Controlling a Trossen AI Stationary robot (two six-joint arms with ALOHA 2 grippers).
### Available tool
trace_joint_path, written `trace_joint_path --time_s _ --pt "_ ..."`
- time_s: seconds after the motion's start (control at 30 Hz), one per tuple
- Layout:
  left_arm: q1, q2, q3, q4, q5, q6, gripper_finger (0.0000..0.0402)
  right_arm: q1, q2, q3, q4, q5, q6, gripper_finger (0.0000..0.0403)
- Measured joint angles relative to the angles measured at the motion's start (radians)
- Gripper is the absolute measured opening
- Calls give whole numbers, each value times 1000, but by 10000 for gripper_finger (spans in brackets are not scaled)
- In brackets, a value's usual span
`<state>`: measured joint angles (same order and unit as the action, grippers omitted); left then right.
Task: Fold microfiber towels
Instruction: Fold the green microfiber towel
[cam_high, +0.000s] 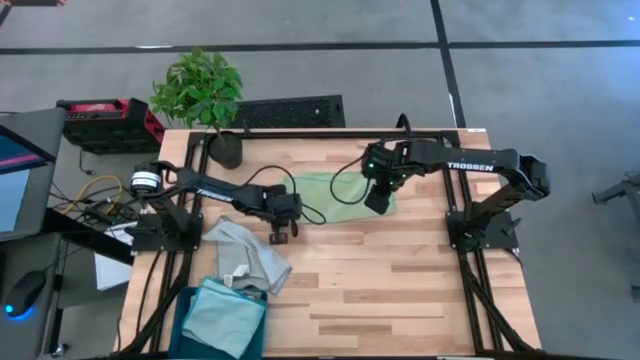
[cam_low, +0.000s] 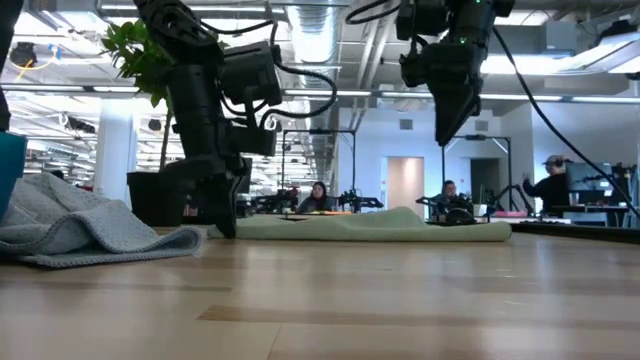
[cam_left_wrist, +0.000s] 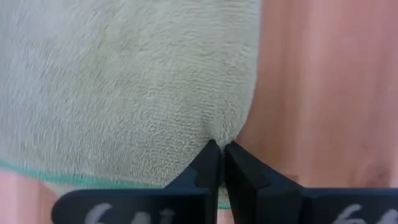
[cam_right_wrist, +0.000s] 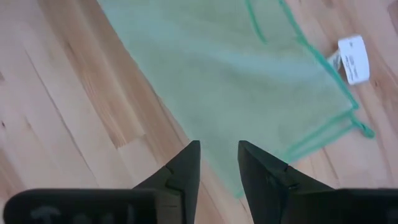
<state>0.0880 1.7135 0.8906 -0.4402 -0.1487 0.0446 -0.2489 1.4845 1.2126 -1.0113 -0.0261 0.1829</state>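
The light green towel (cam_high: 335, 197) is lying flat on the wooden table (cam_high: 400, 280) to the right of the potted plant (cam_high: 205, 100), with the left gripper (cam_left_wrist: 221, 149) pinching its edge between pressed-together fingers while the right gripper (cam_right_wrist: 219, 152) is hovering above it, fingers parted.

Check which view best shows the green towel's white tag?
Right wrist view: the white tag lies in plain sight at the green towel's hemmed corner. High view shows the towel whole, low view edge-on, left wrist close-up; no tag visible.
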Motion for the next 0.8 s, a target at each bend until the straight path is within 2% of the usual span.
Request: trace_joint_path --time_s 0.17,0.3,0.43,0.6,0.8 --pt "10 6 113 -112 -21 0 3 -17 0 40 -100 1 1 132" --pt "24 4 231 -180 -12 97 2 -30 0 59 -114 22 1 133" --pt "43 12 357 -172 -9 218 1 -36 0 74 -126 26 0 134" --pt "63 115 510 -168 1 357 1 -46 -8 105 -187 30 -2 134" --pt "66 296 736 -172 5 447 0 -67 -97 120 -216 61 -5 133"
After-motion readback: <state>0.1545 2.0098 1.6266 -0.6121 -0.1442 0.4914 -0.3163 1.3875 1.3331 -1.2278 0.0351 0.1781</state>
